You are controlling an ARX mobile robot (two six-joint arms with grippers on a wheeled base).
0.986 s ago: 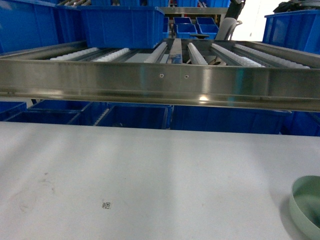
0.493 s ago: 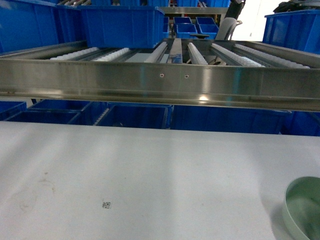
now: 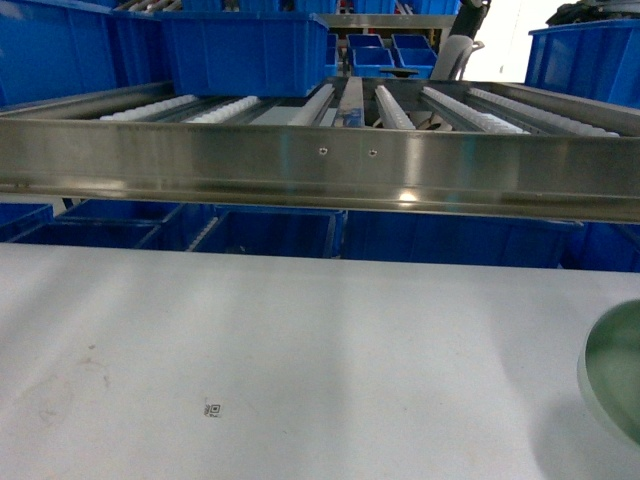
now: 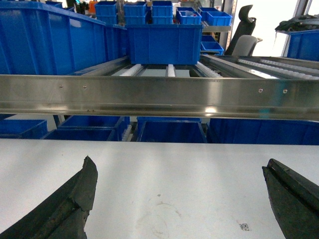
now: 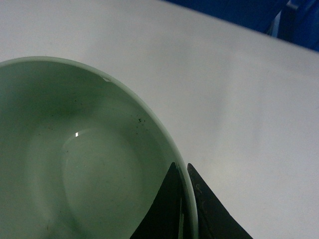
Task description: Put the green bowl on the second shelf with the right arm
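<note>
The green bowl (image 3: 617, 375) shows at the right edge of the head view, lifted and tilted above the white table, cut off by the frame. In the right wrist view the green bowl (image 5: 75, 164) fills the left half. My right gripper (image 5: 182, 172) is shut on its rim, one finger inside and one outside. The right gripper itself does not show in the head view. The steel rack's shelf (image 3: 320, 165) with white roller tracks spans the head view above the table. My left gripper (image 4: 179, 174) is open over the bare tabletop, holding nothing.
Blue bins (image 3: 245, 50) stand on the rack's rollers at the back left, and more blue bins (image 3: 270, 232) sit under the shelf. The white table (image 3: 300, 360) has a small printed tag (image 3: 213, 410) on it. A chair (image 4: 244, 37) stands far behind.
The green bowl has risen off the table and tilted more toward the camera, shifting slightly right in the head view. The left gripper's earlier position is not shown.
</note>
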